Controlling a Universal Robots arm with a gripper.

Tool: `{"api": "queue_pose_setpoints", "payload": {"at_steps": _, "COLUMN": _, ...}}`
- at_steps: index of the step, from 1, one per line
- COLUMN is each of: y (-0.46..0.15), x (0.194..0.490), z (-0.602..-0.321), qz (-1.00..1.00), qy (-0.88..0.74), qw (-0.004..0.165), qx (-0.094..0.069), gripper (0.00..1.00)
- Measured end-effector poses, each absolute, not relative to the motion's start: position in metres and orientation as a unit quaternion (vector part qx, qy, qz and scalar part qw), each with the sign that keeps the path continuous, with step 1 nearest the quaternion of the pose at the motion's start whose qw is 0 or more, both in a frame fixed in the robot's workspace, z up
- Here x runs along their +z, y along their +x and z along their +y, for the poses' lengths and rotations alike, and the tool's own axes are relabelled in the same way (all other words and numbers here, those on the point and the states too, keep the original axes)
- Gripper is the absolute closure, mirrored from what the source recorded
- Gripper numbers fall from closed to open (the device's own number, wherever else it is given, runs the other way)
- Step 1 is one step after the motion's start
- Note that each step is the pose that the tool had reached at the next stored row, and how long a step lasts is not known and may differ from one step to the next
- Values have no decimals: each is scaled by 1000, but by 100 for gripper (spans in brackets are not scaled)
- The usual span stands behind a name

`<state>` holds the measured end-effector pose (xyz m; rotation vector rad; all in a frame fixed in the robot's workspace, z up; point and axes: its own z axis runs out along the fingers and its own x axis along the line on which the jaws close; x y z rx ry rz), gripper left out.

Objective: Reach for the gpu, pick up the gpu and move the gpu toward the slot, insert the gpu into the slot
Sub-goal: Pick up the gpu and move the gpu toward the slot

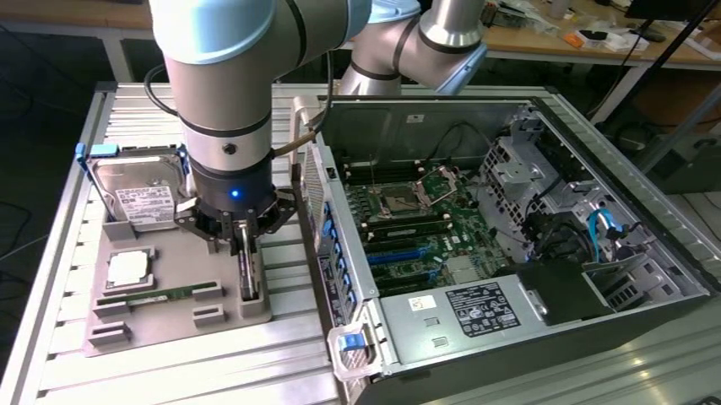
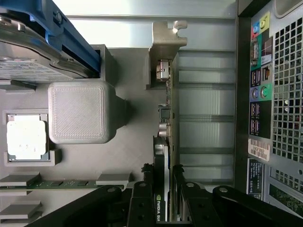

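End effector [image 1: 246, 251] [image 2: 162, 178] sits over gpu [image 1: 250, 283] [image 2: 161, 208], straddling its top edge; gpu is clamped. Gpu stands on edge in gray tray [image 1: 169, 331], beside the computer case [image 1: 417, 126].

Dark gpu [image 2: 162, 156] upright on edge in the grey holder [image 1: 169, 314], silver bracket [image 2: 166, 40] at one end, under my gripper [image 2: 163, 196], long blue slot [image 1: 394, 251] bare on the motherboard [image 1: 451, 221]

A ribbed metal table [image 1: 169, 371] — far behind it, a cluttered wooden bench [image 1: 541, 44]; dark floor [image 1: 34, 169] on the exterior view's left.
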<state>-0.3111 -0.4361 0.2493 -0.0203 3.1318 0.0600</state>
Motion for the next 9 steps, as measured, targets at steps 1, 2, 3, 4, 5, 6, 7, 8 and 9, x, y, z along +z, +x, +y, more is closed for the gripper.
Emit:
{"api": "queue_pose_setpoints", "payload": {"at_steps": 1, "y": -311, "x": 249, "z": -436, "qz": 1000, "qy": -6, "qw": 5, "qx": 19, "gripper": 73}}
{"api": "queue_pose_setpoints", "payload": {"at_steps": 2, "y": -311, "x": 249, "z": -436, "qz": 1000, "qy": -6, "qw": 5, "qx": 19, "gripper": 73}}
{"api": "queue_pose_setpoints", "payload": {"at_steps": 3, "y": -311, "x": 249, "z": -436, "qz": 1000, "qy": -6, "qw": 5, "qx": 19, "gripper": 73}}
{"api": "queue_pose_setpoints", "payload": {"at_steps": 4, "y": -311, "x": 249, "z": -436, "qz": 1000, "qy": -6, "qw": 5, "qx": 19, "gripper": 73}}
{"api": "queue_pose_setpoints", "payload": {"at_steps": 5, "y": -311, "x": 249, "z": -436, "qz": 1000, "qy": -6, "qw": 5, "qx": 19, "gripper": 73}}
{"api": "queue_pose_setpoints", "payload": {"at_steps": 6, "y": -311, "x": 249, "z": -436, "qz": 1000, "qy": -6, "qw": 5, "qx": 19, "gripper": 73}}
{"api": "queue_pose_setpoints", "payload": {"at_steps": 7, "y": -311, "x": 250, "z": -436, "qz": 1000, "qy": -6, "qw": 5, "qx": 19, "gripper": 73}}
{"api": "queue_pose_setpoints", "payload": {"at_steps": 8, "y": -311, "x": 250, "z": -436, "qz": 1000, "qy": -6, "qw": 5, "qx": 19, "gripper": 73}}
{"api": "queue_pose_setpoints", "payload": {"at_steps": 9, "y": -311, "x": 252, "z": -436, "qz": 1000, "qy": -6, "qw": 5, "qx": 19, "gripper": 73}}
